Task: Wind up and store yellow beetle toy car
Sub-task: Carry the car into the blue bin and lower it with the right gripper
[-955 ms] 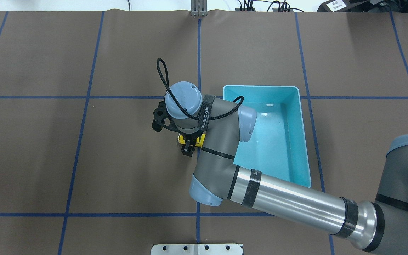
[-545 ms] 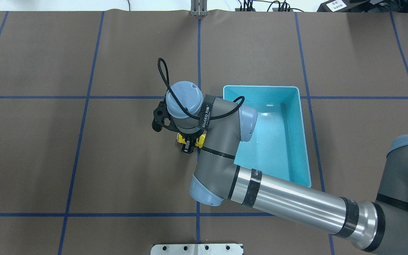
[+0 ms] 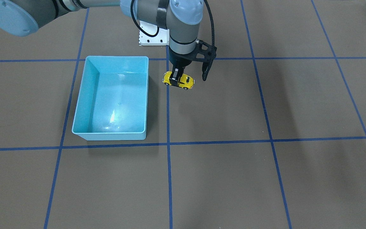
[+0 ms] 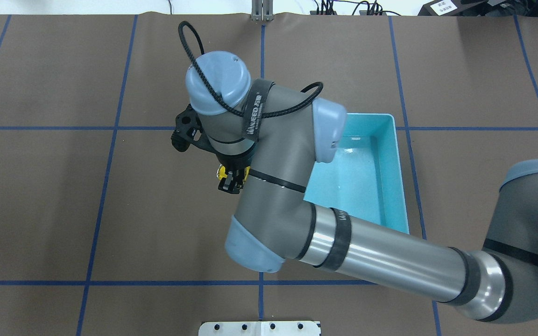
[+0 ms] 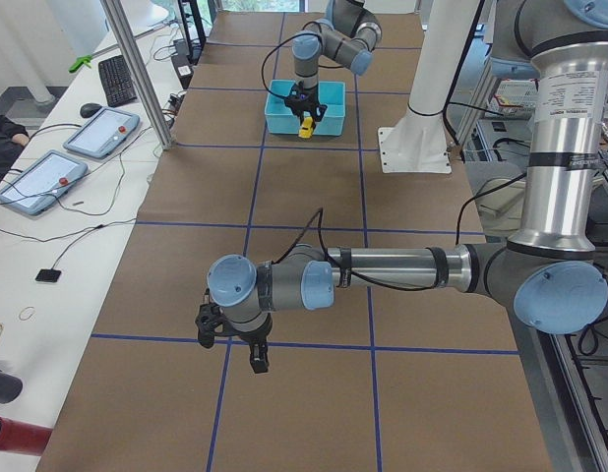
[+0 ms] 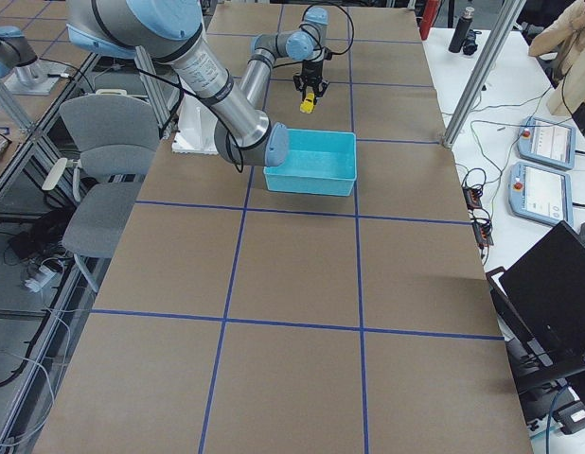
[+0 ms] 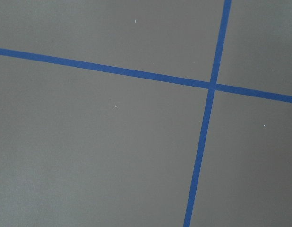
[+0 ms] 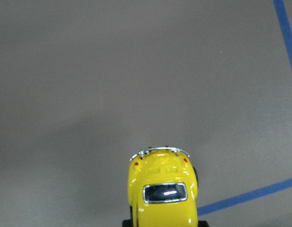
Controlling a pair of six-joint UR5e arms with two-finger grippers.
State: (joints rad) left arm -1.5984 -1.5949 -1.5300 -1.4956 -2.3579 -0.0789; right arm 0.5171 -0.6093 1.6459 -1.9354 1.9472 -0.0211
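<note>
The yellow beetle toy car [image 3: 181, 81] hangs in my right gripper [image 3: 177, 75], which is shut on its roof and sides and holds it in the air above the brown table, just beside the light blue bin [image 3: 110, 136]. From overhead only a sliver of the car [image 4: 223, 173] shows under the right wrist, left of the bin [image 4: 392, 158]. The right wrist view shows the car's rear [image 8: 162, 194] over bare table. My left gripper [image 5: 255, 356] hovers low over the table far from the car; I cannot tell whether it is open or shut.
The bin holds nothing. A white mounting plate [image 4: 259, 328] sits at the table's near edge. Blue tape lines [image 7: 210, 87] cross the brown mat. A side bench with tablets [image 5: 48, 177] and a keyboard runs along the table's far side.
My right arm has risen and shifted left and away from me, lifting the yellow car off the table. The bin has not moved.
</note>
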